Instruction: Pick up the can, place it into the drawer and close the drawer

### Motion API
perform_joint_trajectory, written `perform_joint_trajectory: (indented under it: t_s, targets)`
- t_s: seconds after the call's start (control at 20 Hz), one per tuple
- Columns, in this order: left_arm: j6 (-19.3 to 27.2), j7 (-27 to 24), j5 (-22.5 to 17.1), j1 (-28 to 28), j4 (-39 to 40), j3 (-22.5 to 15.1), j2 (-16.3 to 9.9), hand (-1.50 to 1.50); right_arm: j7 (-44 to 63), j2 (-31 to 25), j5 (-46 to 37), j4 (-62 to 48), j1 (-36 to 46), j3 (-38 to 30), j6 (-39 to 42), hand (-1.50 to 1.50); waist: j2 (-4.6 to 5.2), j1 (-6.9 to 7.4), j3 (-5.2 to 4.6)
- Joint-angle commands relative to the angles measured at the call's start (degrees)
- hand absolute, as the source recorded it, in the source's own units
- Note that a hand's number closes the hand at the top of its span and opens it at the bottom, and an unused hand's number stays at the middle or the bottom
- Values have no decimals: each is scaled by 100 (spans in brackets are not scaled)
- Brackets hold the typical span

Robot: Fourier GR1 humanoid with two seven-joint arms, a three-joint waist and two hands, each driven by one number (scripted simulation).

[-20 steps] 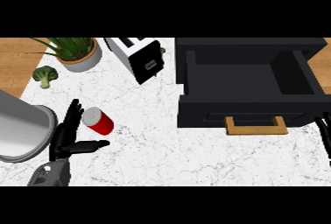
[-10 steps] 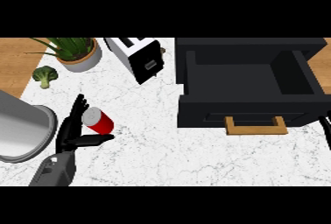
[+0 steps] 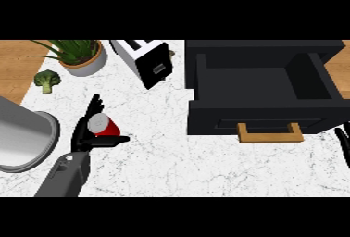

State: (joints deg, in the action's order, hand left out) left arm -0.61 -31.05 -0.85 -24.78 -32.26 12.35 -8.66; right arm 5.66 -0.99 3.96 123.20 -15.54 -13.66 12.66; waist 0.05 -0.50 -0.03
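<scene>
A red can (image 3: pixel 106 129) with a grey top stands on the white marble counter (image 3: pixel 178 157), left of the middle. My left hand (image 3: pixel 83 135) is against its left side: the fingers rise behind the can and the thumb (image 3: pixel 113 140) curls round its front. The black drawer (image 3: pixel 263 90) is pulled open at the upper right, nothing inside it, with a wooden handle (image 3: pixel 270 134) on its front. Only a thin black sliver of my right hand (image 3: pixel 343 146) shows at the right edge.
A large grey metal pot (image 3: pixel 21 139) sits at the left edge, close to my left forearm. A broccoli (image 3: pixel 46 81), a potted plant (image 3: pixel 78 55) and a toaster (image 3: pixel 147 62) stand along the back left.
My left hand has moved right, up to the can, and its thumb has come round the can's front. The can has stayed in place.
</scene>
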Motion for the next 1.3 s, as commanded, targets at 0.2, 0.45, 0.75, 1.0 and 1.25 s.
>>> perform_joint_trajectory:
  t_s: [0.2, 0.45, 0.75, 1.0, 1.25]
  targets:
    - [-243, -141, -81, -457, 350, 18, -79, 150, 492, 96, 65, 694, -166, 307, -222, -150, 4, -22, -2]
    - [-260, 21, -248, -232, -153, -107, 290, 150, -44, 97, -120, 1, 86, 362, -430, -150, -3, 22, 2]
    - [-461, 241, -413, -275, -482, -97, 119, 150, -141, -40, 455, -9, -172, -249, 108, -150, -5, 9, 2]
    - [-146, 360, -673, 784, -1618, 41, 121, 150, -87, -55, 389, 57, -241, -268, 68, -150, -20, 70, 5]
    - [120, 1063, -617, 964, -2929, -336, 282, 150, -31, 95, -20, 228, -224, 82, -100, -150, -17, 58, 4]
